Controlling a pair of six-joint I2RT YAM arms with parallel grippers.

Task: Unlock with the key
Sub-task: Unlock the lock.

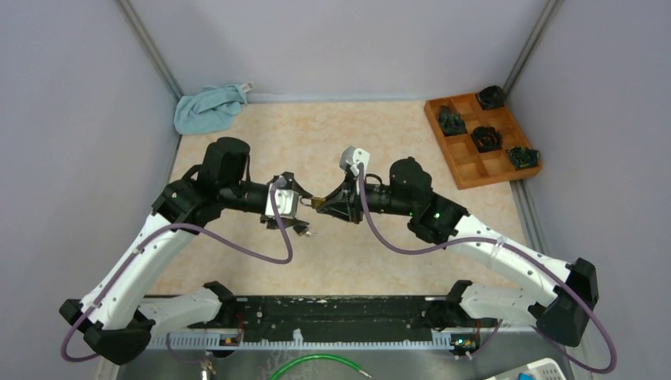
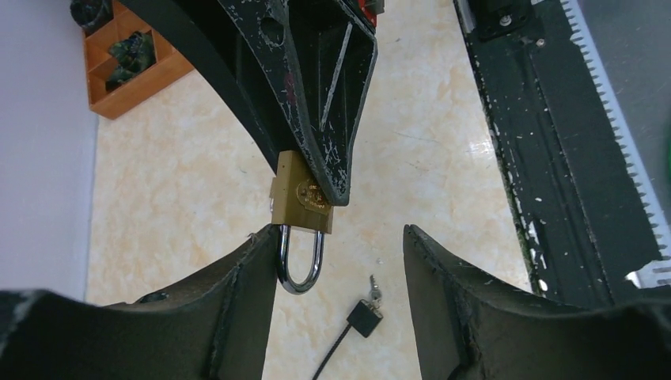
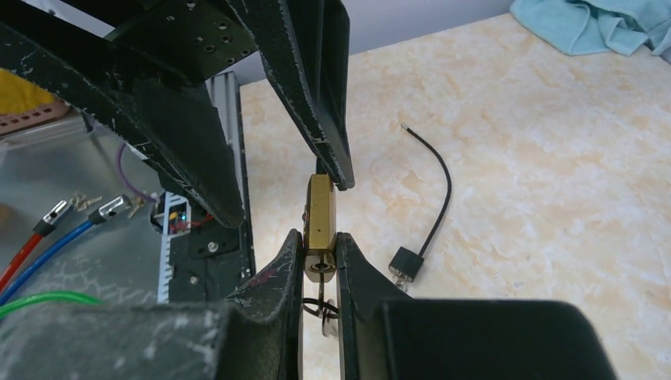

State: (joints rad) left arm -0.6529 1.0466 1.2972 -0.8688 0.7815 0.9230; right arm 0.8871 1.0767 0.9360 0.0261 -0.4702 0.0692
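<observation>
A brass padlock (image 3: 320, 212) is held above the table with my right gripper (image 3: 320, 261) shut on its body. A key on a ring (image 3: 320, 305) hangs from the keyhole between the right fingers. In the left wrist view the padlock (image 2: 301, 198) hangs shackle (image 2: 301, 265) down, both legs in the body. My left gripper (image 2: 332, 269) is open around the shackle, which lies against one finger (image 2: 253, 277). A second small key (image 2: 373, 286) with a black fob (image 2: 365, 318) and cord lies on the table below. From above, both grippers meet at the padlock (image 1: 316, 202).
A teal cloth (image 1: 207, 108) lies at the back left corner. A wooden compartment tray (image 1: 465, 162) with dark objects stands at the back right. A black rail (image 1: 332, 313) runs along the near edge. Grey walls close in both sides.
</observation>
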